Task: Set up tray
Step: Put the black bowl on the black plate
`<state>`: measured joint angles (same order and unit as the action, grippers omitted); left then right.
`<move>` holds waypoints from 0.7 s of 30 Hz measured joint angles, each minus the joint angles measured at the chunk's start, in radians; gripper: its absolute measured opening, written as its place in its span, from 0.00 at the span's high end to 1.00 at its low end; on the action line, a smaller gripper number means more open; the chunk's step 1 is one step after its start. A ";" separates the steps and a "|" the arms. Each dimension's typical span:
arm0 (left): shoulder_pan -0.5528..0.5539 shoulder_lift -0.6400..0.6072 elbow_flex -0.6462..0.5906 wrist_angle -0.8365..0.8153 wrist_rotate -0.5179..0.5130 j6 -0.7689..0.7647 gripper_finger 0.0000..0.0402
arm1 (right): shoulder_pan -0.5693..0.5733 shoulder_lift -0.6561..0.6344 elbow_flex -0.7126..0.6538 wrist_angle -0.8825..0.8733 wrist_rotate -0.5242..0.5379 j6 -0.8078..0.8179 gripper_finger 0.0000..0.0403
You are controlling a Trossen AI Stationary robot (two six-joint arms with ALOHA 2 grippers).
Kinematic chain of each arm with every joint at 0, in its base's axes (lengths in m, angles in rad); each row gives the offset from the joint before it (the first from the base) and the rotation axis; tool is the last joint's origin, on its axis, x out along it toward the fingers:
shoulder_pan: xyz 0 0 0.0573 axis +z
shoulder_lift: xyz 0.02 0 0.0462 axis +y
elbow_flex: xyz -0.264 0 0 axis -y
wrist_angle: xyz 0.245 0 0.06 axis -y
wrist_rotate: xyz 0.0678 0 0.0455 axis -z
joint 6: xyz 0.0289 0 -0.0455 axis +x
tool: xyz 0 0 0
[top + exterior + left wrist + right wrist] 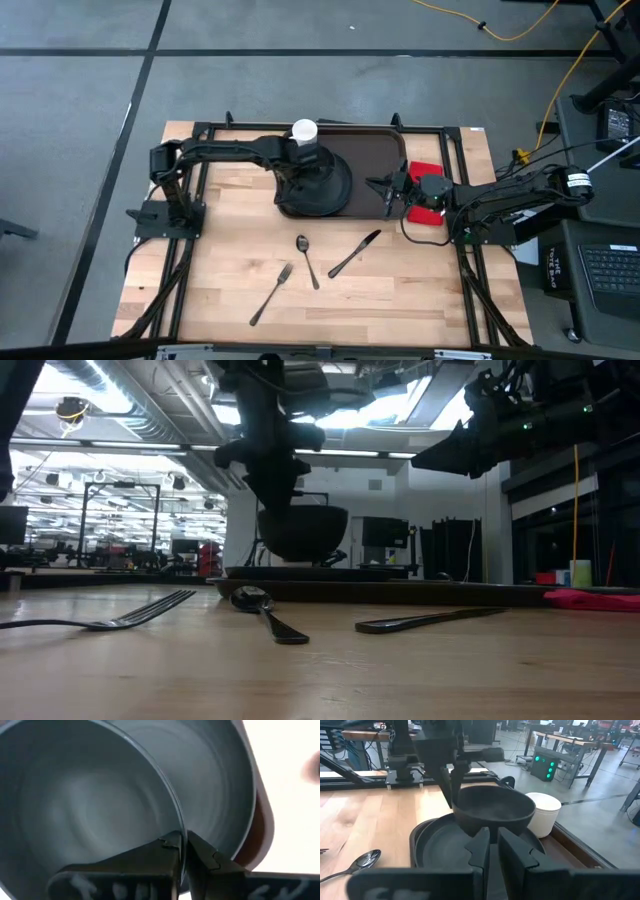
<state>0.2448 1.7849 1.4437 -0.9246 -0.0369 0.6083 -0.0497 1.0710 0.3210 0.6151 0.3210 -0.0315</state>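
We see the left gripper (451,782) clamped on the rim of a black bowl (492,815), one finger inside the wall and one outside, holding the bowl in the air just above a round black plate (437,850). The right gripper (389,189) hovers at the right end of the tray (385,150), its fingers nearly together with a narrow slit between them and nothing in it.

The tray is a dark brown rectangle with rounded corners and a raised rim, lying flat at the far middle of the wooden table (400,290). The plate sits in its left half, and a white cup (304,131) stands at its far edge beside the plate. A red napkin (424,172) lies just right of the tray, partly under the right arm.

On the bare wood nearer to us lie a fork (271,294), a spoon (307,258) and a knife (355,252), left to right, well apart from the tray.
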 joint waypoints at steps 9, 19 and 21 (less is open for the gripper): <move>0.007 0.084 0.002 0.038 0.006 0.010 0.99 | 0.000 0.000 0.000 0.002 0.000 0.002 0.89; 0.042 0.105 0.002 0.041 0.006 -0.015 0.99 | 0.000 0.000 0.000 -0.005 0.000 0.003 0.89; 0.049 0.105 0.002 0.040 0.007 -0.023 0.98 | 0.000 0.000 0.000 -0.005 0.000 0.002 0.89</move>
<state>0.2937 1.8896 1.4452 -0.8845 -0.0303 0.5858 -0.0494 1.0710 0.3210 0.6098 0.3210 -0.0292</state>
